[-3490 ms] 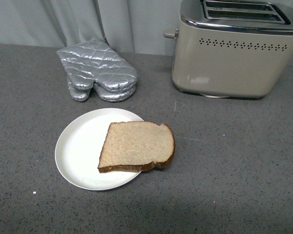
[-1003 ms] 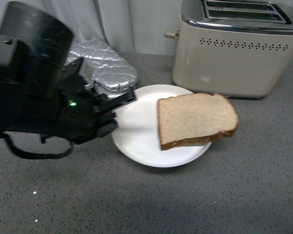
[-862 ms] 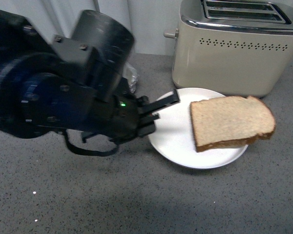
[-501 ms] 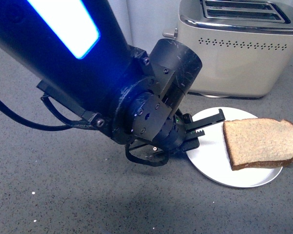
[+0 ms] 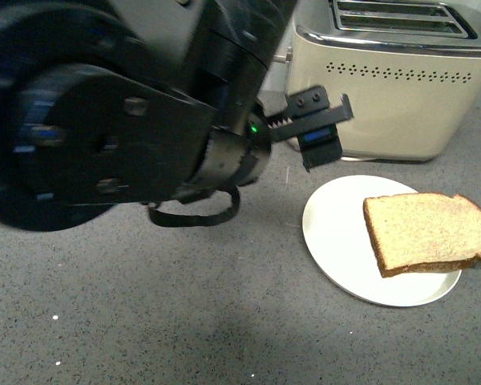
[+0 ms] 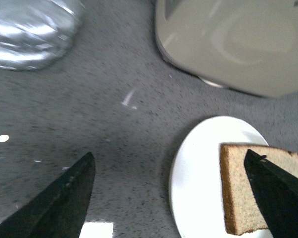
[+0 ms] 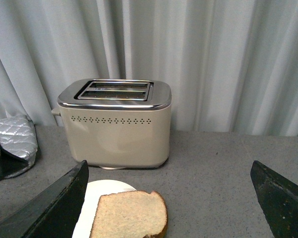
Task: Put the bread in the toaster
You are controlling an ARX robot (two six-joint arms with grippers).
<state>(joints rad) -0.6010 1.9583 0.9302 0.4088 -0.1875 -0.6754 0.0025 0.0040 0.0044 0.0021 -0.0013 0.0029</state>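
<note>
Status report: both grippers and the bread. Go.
Left gripper open, empty, near plate. Right gripper open, empty. Bread flat on plate, overhanging its rim. Toaster slots empty.

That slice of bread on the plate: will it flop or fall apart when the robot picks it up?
It probably holds its shape: the bread juts past the rim of the plate without drooping. It looks thin and light, so lifting should be easy. The soft crumb may dent or tear under a hard pinch, while the darker crust looks firmer.
</note>
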